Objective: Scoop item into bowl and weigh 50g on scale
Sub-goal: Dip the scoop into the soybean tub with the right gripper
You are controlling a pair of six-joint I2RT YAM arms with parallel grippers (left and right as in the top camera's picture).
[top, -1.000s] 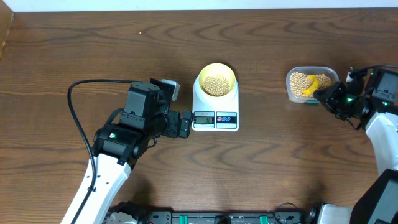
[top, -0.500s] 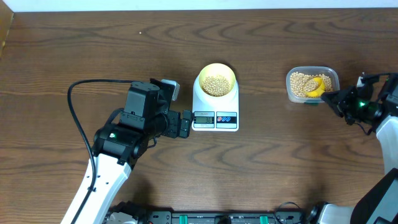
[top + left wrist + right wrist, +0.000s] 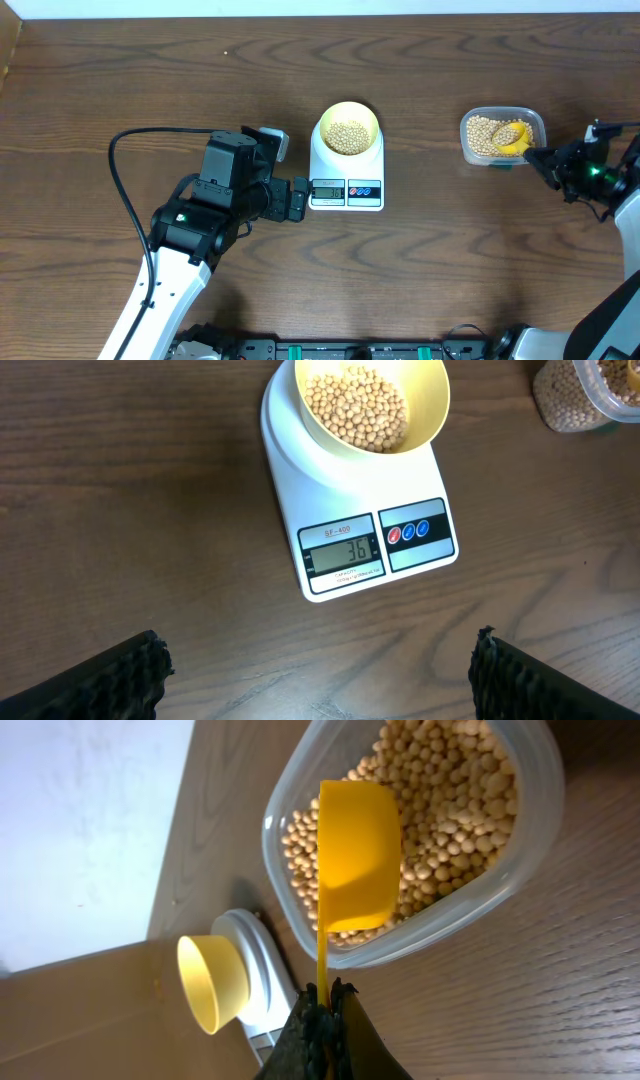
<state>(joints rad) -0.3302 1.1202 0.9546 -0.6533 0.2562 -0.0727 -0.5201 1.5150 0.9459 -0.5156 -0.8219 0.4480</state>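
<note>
The pale yellow bowl (image 3: 347, 128) holds tan beans (image 3: 347, 136) and sits on the white scale (image 3: 346, 180); in the left wrist view the scale (image 3: 360, 550) reads 36 under the bowl (image 3: 370, 405). A clear tub (image 3: 502, 136) of beans stands to the right. My right gripper (image 3: 543, 160) is shut on the handle of the bright yellow scoop (image 3: 512, 140), whose cup rests in the tub's beans; the right wrist view shows the scoop (image 3: 357, 855), the tub (image 3: 440, 910) and my right gripper (image 3: 325, 1005). My left gripper (image 3: 298, 198) is open and empty, just left of the scale.
The left arm's black cable (image 3: 125, 160) loops over the table at the left. The table's far edge meets a white wall (image 3: 320, 8).
My right gripper has drawn back to the right, and the scoop's cup has turned upward and filled with beans. The left arm, the bowl and the scale have not moved.
</note>
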